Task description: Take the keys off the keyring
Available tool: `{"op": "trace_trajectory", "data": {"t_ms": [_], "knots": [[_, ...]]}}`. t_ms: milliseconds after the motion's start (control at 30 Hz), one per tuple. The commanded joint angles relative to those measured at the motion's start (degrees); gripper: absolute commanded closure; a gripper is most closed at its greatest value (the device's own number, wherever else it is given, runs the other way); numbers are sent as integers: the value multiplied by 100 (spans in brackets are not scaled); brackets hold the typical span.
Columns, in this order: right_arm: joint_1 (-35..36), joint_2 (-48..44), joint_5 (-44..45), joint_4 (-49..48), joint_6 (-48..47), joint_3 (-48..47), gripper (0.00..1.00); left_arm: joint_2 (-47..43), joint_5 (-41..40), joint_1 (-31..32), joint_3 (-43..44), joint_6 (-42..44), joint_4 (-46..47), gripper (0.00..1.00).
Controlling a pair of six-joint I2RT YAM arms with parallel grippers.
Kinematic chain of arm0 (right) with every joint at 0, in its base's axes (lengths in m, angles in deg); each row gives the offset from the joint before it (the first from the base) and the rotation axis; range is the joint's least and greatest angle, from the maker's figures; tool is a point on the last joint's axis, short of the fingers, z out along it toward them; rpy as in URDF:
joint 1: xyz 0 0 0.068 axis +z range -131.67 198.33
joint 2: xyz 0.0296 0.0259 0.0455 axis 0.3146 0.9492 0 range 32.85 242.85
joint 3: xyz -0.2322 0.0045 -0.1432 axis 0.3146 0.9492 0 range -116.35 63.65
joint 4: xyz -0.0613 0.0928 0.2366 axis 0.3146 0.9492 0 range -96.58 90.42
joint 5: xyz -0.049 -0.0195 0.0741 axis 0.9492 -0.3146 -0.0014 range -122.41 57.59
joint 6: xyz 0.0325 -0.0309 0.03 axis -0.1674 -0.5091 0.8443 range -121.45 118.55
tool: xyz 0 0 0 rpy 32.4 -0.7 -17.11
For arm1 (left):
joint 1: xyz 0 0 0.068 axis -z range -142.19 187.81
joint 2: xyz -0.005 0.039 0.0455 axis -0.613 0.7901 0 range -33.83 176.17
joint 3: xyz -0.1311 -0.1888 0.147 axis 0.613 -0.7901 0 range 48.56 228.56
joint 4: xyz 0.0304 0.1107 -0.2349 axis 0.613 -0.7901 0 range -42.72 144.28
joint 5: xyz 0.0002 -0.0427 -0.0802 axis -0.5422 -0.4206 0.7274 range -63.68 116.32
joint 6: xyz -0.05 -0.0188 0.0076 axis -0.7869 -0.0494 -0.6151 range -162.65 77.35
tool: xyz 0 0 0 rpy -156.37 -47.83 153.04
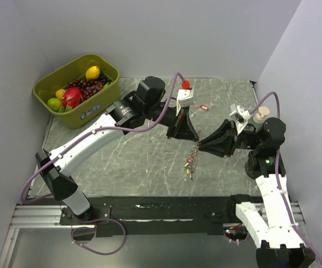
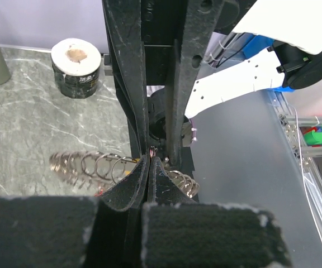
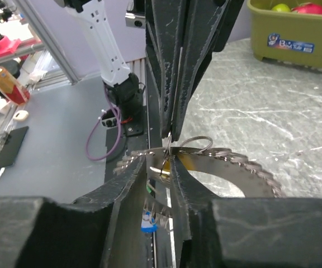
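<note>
The keyring point(image 1: 193, 155) hangs above the middle of the table between both grippers, and small coloured keys point(image 1: 189, 167) dangle under it. My left gripper point(image 1: 196, 139) is shut, pinching a small ring of the keyring point(image 2: 83, 164) at its tips point(image 2: 151, 160). From the other side, my right gripper point(image 1: 201, 146) meets it tip to tip. In the right wrist view the jaws of the right gripper point(image 3: 160, 163) stand apart, with a small ring of the keyring point(image 3: 233, 159) in the gap. A blue key point(image 3: 147, 226) hangs below. One red key point(image 1: 204, 107) lies alone on the table.
A green bin point(image 1: 108, 68) holding fruit stands at the back left corner. A roll of tape point(image 2: 77, 67) sits near the right arm, mostly hidden from above by the arm. A small red object point(image 1: 186, 85) lies at the back.
</note>
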Motion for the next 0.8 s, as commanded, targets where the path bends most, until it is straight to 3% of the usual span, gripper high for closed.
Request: {"op": "trace_trajectory", "data": {"t_ms": [0,133,400,533,667,767], "knots": [[-14,-66,-538,212,-250,-166,68,-172,51,-1,316,32,298,99],[-14,-58,-538,-642,402,2,68,-172,69,-10,281,23,316,99],[-23,-40,-415,-1171,799,116,75,-145,86,-1,316,14,316,99],[-23,-75,-354,-723,413,64,82,-93,104,-1,334,-3,325,99],[-14,-75,-205,-880,543,107,97,-58,122,-1,360,-21,325,99],[-23,-58,-169,-1074,675,160,100,-57,104,-10,360,-12,325,99]]}}
